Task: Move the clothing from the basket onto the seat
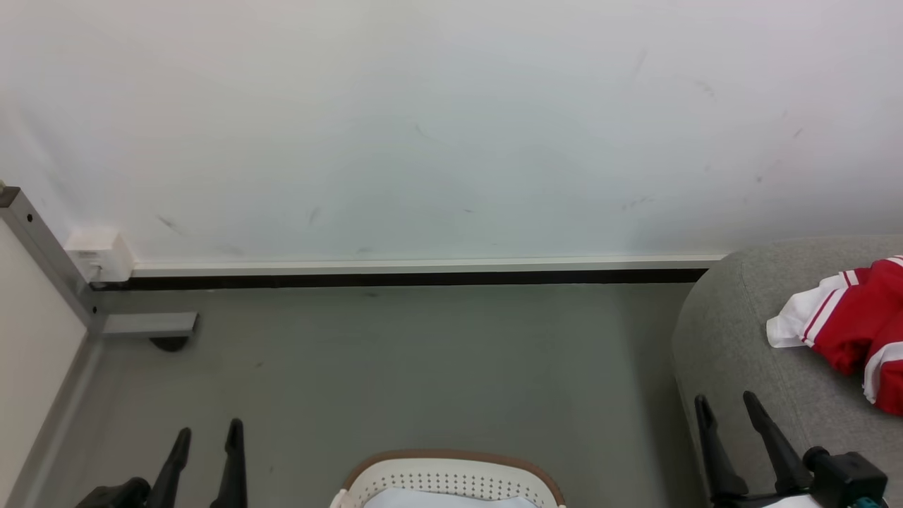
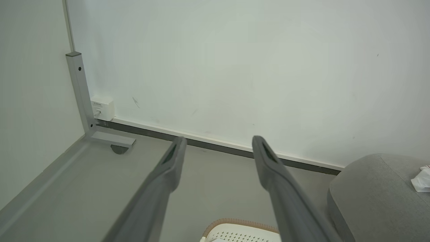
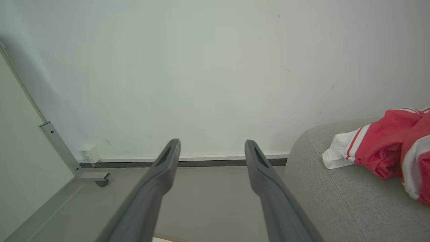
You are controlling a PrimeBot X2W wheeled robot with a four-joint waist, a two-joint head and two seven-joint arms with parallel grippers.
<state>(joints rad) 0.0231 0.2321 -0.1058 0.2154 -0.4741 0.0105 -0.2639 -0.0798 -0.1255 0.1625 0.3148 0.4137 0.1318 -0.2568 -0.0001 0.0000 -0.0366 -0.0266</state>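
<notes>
Clothing (image 1: 857, 328) lies crumpled on the seat (image 1: 734, 331), set back from its rounded corner. It is bright red fabric with white stripes, and a white panel spills out toward that corner. In the right wrist view the same heap (image 3: 386, 151) shows glossy red folds, thin red-and-white banding and a soft white flap resting on the grey upholstery (image 3: 336, 198). No lettering can be read on it.

The basket (image 1: 451, 480) stands on the grey floor (image 1: 423, 353) beside the seat's rounded end. Its cream wall is perforated and its rim is brown. A pale cloth (image 1: 451, 499) shows inside it, and no red can be seen there.

The left fingers (image 1: 233, 458) rise over the floor to the basket's left, tips pointing at the white wall (image 1: 451, 127). They stand spread wide (image 2: 168, 171) and hold nothing.

The right fingers (image 1: 769, 430) rise over the near edge of the seat by its rounded corner, also aimed at the wall. They are parted just as wide (image 3: 158, 178), are empty, and stand apart from the clothing, which lies to their right.
</notes>
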